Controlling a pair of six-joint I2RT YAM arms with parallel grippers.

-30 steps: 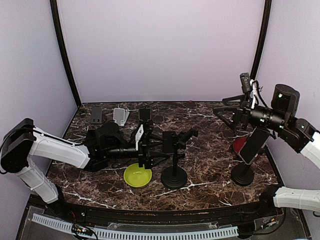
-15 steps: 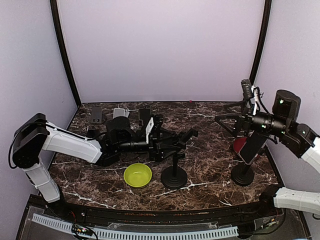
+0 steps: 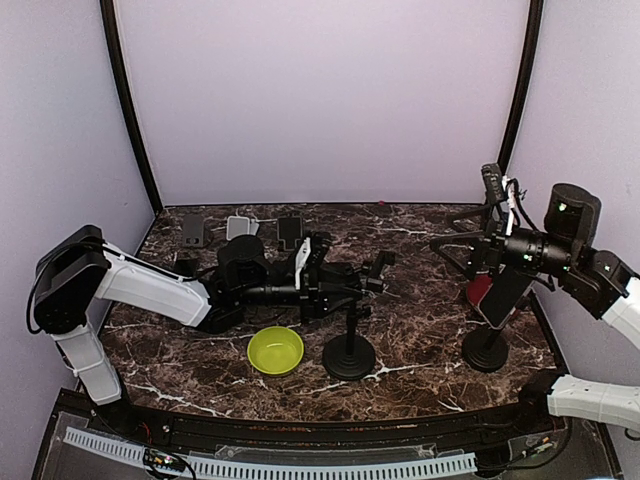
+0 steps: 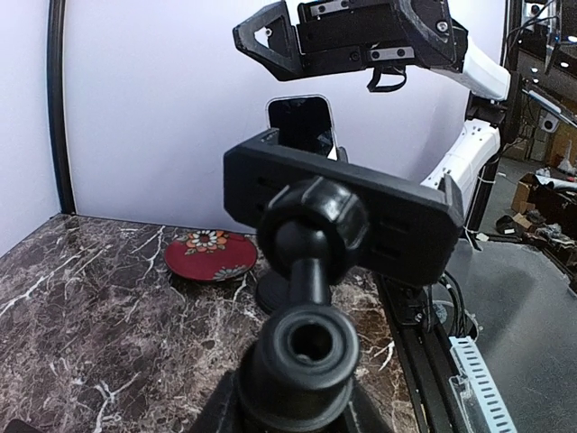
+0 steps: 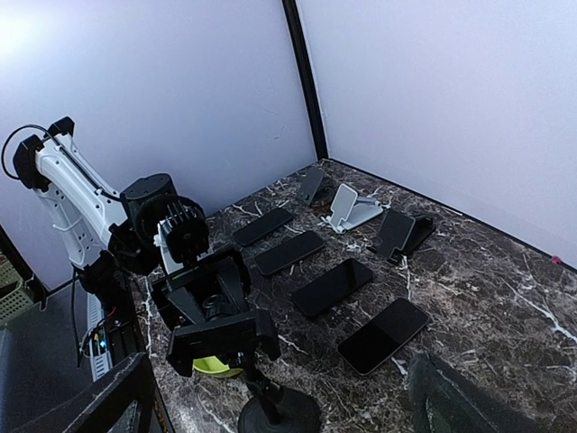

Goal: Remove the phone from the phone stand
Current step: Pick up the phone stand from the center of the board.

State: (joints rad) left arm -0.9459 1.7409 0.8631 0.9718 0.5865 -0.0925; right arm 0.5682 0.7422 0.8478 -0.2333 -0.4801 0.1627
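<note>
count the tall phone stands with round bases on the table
2. The centre stand is beside the green bowl, its clamp empty. The right stand holds the phone near the right edge. None seems hidden.

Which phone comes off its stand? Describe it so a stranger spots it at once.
Follow the table to its right edge, by the red plate. A black round-based stand there props the phone up high. The other phones sit low at the back left.

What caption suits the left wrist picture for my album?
Empty black clamp of a phone stand up close; dark phone and red flowered plate behind.
</note>
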